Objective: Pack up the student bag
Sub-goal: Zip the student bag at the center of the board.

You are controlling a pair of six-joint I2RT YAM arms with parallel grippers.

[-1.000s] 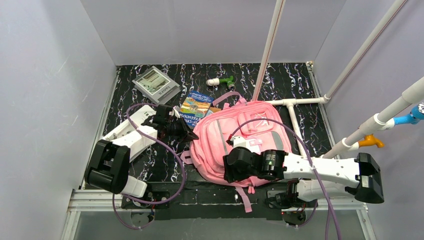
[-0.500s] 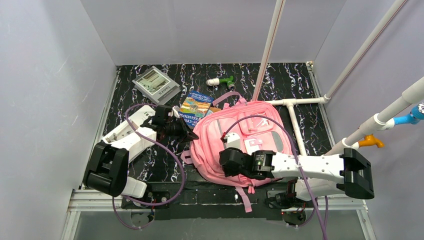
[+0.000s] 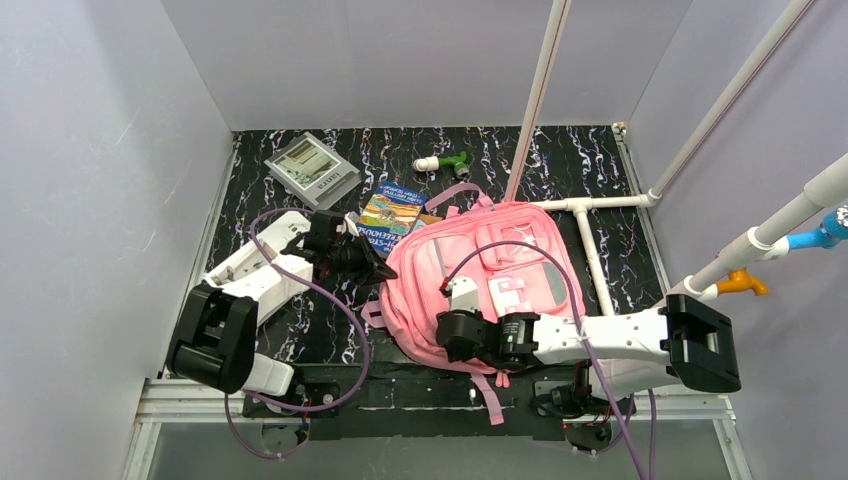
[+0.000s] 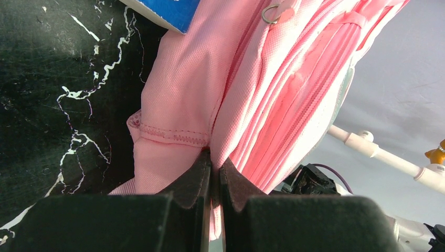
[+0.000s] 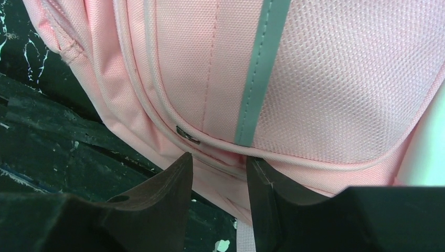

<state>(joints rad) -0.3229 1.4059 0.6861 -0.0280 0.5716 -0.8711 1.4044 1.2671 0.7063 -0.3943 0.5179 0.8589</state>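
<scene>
The pink student bag (image 3: pixel 490 275) lies flat in the middle of the table, its grey stripe (image 5: pixel 260 79) and a small zipper pull (image 5: pixel 187 134) showing in the right wrist view. My left gripper (image 3: pixel 378 270) is shut on a fold of the bag's fabric (image 4: pixel 178 105) at its left edge, the fingers (image 4: pixel 197 176) pinching a seam. My right gripper (image 3: pixel 447 340) is open at the bag's near left rim. Its fingers (image 5: pixel 173 176) stand apart in the right wrist view, with the bag's edge seam just past their tips.
A colourful book (image 3: pixel 392 212) lies partly under the bag's far left corner, its blue corner (image 4: pixel 168 10) in the left wrist view. A grey box (image 3: pixel 312 170) and a white-and-green item (image 3: pixel 443 161) lie at the back. White pipes (image 3: pixel 590 250) run along the right.
My right gripper has come down lower at the bag. The left gripper has kept its hold and place.
</scene>
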